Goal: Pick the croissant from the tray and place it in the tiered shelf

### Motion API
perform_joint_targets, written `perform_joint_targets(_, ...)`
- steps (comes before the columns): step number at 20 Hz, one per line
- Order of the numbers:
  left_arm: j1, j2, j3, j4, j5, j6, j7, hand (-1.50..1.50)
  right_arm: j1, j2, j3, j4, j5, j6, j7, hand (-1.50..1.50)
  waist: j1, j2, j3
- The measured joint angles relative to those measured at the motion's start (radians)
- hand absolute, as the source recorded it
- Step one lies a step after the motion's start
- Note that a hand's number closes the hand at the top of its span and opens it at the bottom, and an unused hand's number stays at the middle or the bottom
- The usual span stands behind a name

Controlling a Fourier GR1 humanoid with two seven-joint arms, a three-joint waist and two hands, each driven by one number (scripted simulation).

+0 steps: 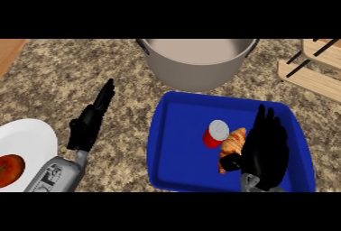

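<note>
in the lower right of the frame, one golden-brown croissant [232,140] is lying in the one blue tray [180,149], just beside one red can [216,134]; the right hand [266,149] is covering its right side, fingers stretched straight. the left hand [90,122] is pointing straight-fingered, mid-left.

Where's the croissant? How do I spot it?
Find the big blue tray on the counter's right side, in front of the grey pot. Two things sit in it beside the black right hand: the croissant is the golden-brown, curved one, not the red can.
</note>
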Motion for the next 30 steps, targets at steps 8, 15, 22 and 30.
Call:
perform_joint_targets(8,0.014,-0.014,-0.004,-0.001,-0.014,0.004,-0.006,0.00,-0.110,0.014,-0.039,0.065,0.023,0.074,0.002,-1.50,-0.002,-0.002,0.002)
perform_joint_targets(15,0.022,-0.010,0.006,0.011,-0.014,-0.012,-0.019,0.00,-0.165,0.016,-0.071,0.129,0.015,0.089,0.005,-1.50,-0.002,-0.002,0.003)
perform_joint_targets(22,0.013,-0.007,0.021,0.014,-0.013,-0.027,-0.016,0.00,-0.181,0.016,-0.085,0.179,0.007,0.081,0.007,-1.50,-0.006,-0.003,0.004)
perform_joint_targets(30,0.020,-0.021,0.024,0.016,-0.021,-0.023,-0.017,0.00,-0.194,0.016,-0.104,0.234,-0.003,0.074,0.008,-1.50,-0.005,-0.003,0.004)
